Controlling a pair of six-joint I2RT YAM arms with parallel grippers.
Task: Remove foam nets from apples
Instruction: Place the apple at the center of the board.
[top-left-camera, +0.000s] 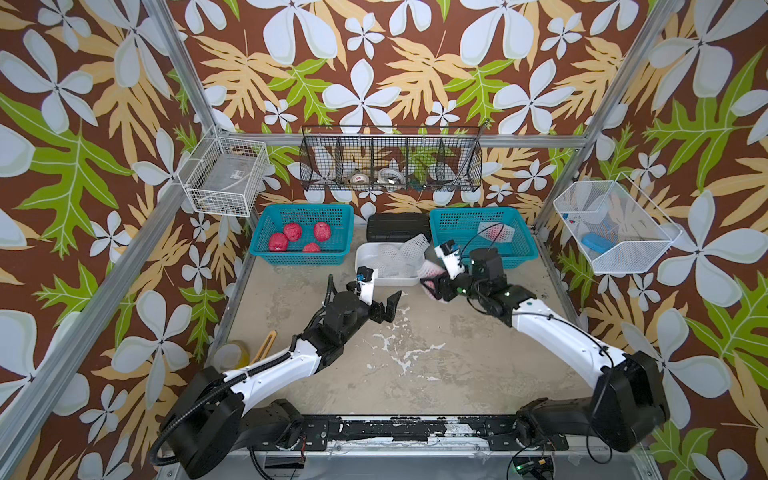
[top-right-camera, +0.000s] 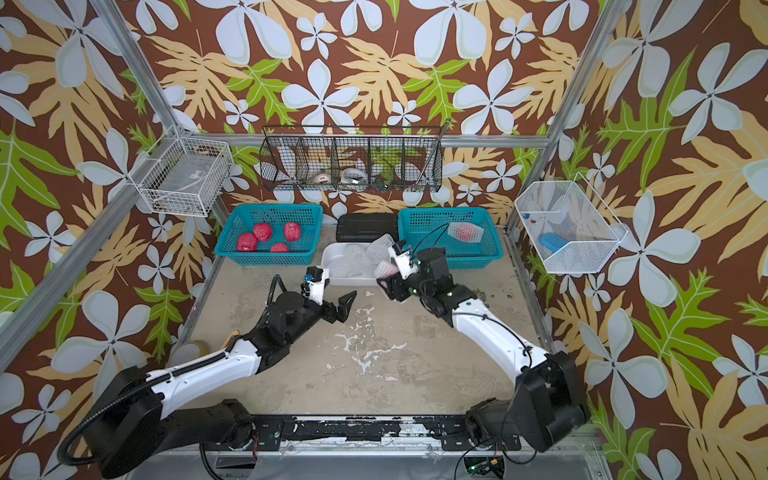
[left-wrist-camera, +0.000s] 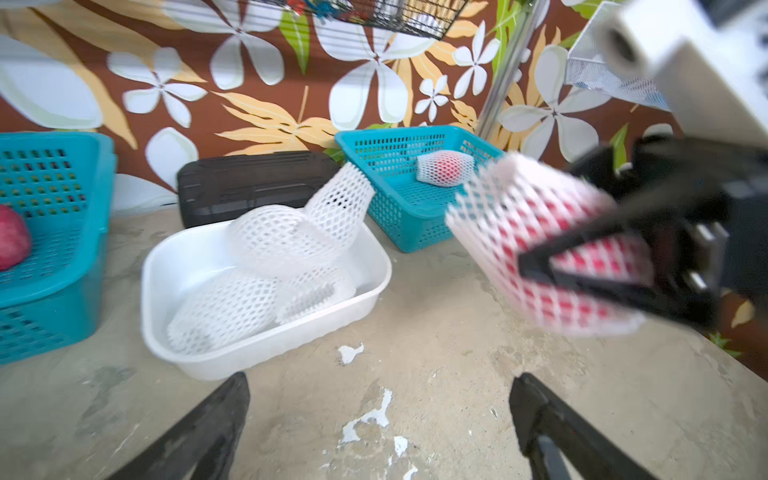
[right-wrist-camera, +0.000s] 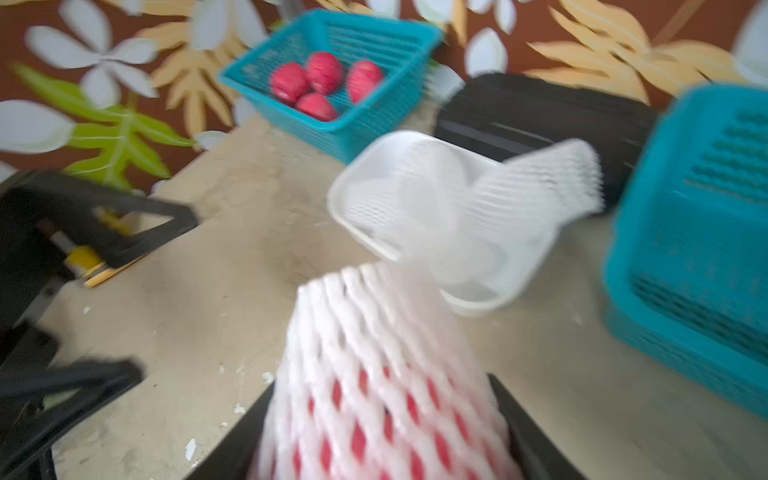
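Note:
My right gripper (right-wrist-camera: 382, 386) is shut on an apple in its white foam net (right-wrist-camera: 374, 365), held well above the table beside the white tray; red skin shows through the mesh (left-wrist-camera: 540, 245). In both top views this netted apple (top-left-camera: 430, 271) sits at the tray's right end. My left gripper (left-wrist-camera: 380, 384) hangs open over bare table, nothing between its fingers, a short way left of the held apple (top-right-camera: 384, 270). Another netted apple (top-left-camera: 494, 232) lies in the right teal basket (top-left-camera: 519, 249). Several bare red apples (top-left-camera: 293, 232) lie in the left teal basket (top-left-camera: 266, 232).
A white tray (top-left-camera: 365, 253) between the baskets holds several empty foam nets (left-wrist-camera: 282, 245), one hanging over its far rim. A black case (top-left-camera: 397, 226) stands behind it. Wire baskets hang on the walls (top-left-camera: 224, 178). A yellow cup (top-left-camera: 232, 353) stands at the table's left edge.

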